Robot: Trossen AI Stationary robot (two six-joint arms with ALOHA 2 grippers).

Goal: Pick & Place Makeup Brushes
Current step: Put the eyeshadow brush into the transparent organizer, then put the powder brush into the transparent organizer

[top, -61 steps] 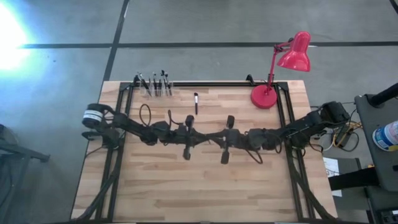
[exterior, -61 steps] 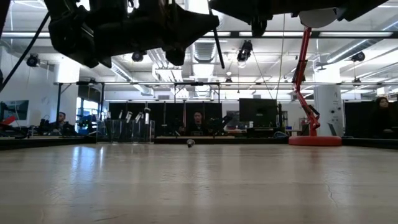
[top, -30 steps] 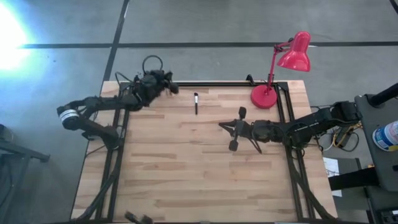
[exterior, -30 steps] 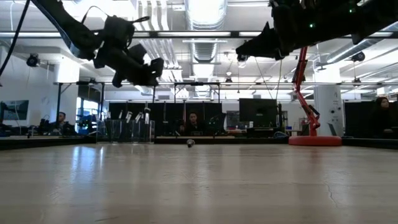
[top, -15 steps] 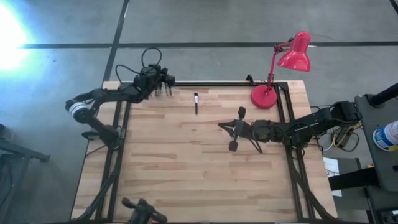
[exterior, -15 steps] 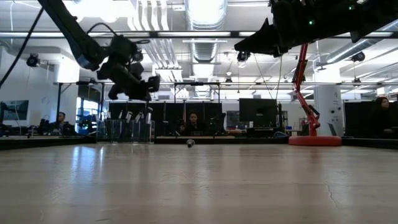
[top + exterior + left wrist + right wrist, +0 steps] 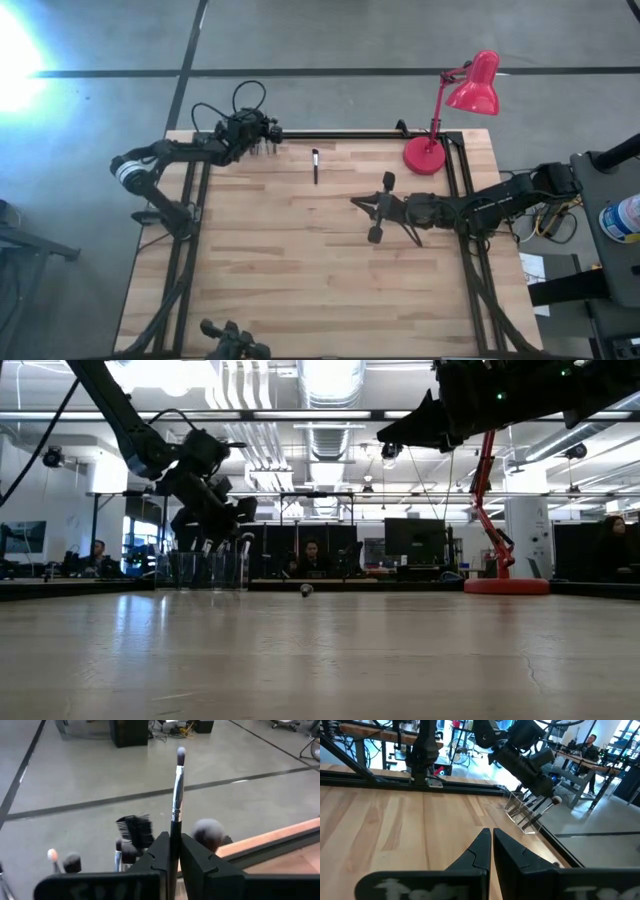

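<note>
One makeup brush (image 7: 177, 790) stands upright, pinched in the left hand (image 7: 171, 851) directly above the clear holder (image 7: 208, 570); the right hand (image 7: 488, 851), pressed together, waits mid-table.

Glare: you get a white blowout at ten o'clock overhead.
Ceiling lights (image 7: 325, 375): bright, silhouetting arms.
Blur: foreground brush heads soft.

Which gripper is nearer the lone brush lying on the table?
Left, narrowly. The left gripper is at the holder in the far-left corner, shut on a brush; the right gripper hovers nearer mid-table, on the other side of the lone brush.
</note>
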